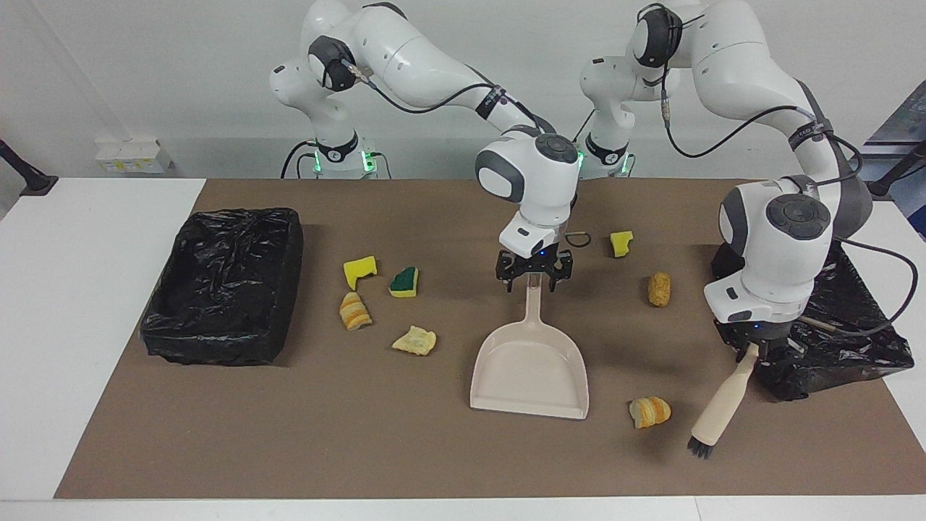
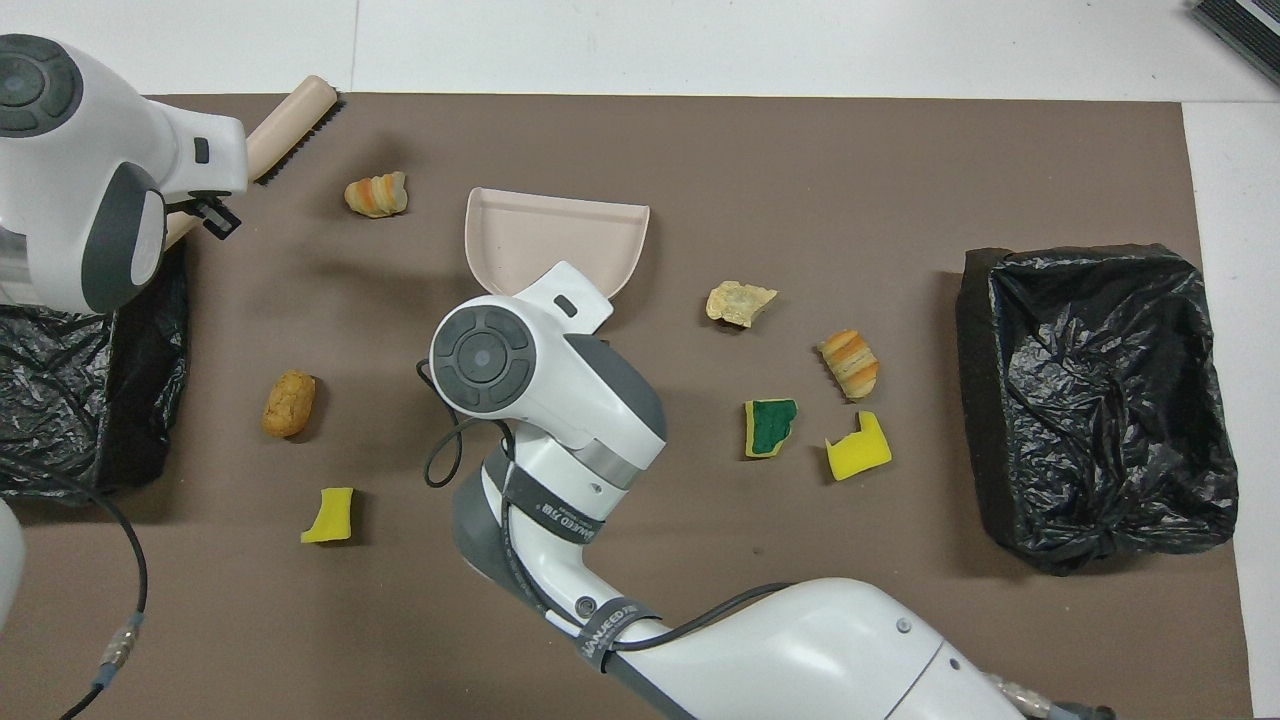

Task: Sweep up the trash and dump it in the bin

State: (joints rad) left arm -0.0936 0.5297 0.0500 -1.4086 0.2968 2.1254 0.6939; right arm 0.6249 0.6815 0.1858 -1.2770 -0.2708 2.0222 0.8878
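Seven trash scraps lie on the brown mat. A yellow sponge (image 1: 359, 271), a green-topped sponge (image 1: 404, 282), a striped piece (image 1: 354, 311) and a tan piece (image 1: 415, 340) lie toward the right arm's end. A yellow sponge (image 1: 621, 242), a brown-orange piece (image 1: 659, 289) and a striped piece (image 1: 650, 411) lie toward the left arm's end. My right gripper (image 1: 534, 281) is open, its fingers either side of the handle tip of the beige dustpan (image 1: 532, 369). My left gripper (image 1: 756, 351) is shut on the brush (image 1: 720, 405), tilted bristles-down beside the last striped piece.
A black-lined bin (image 1: 224, 286) stands at the right arm's end of the mat and another (image 1: 854, 304) at the left arm's end, close under the left arm. In the overhead view the right arm hides the dustpan's handle (image 2: 540, 240).
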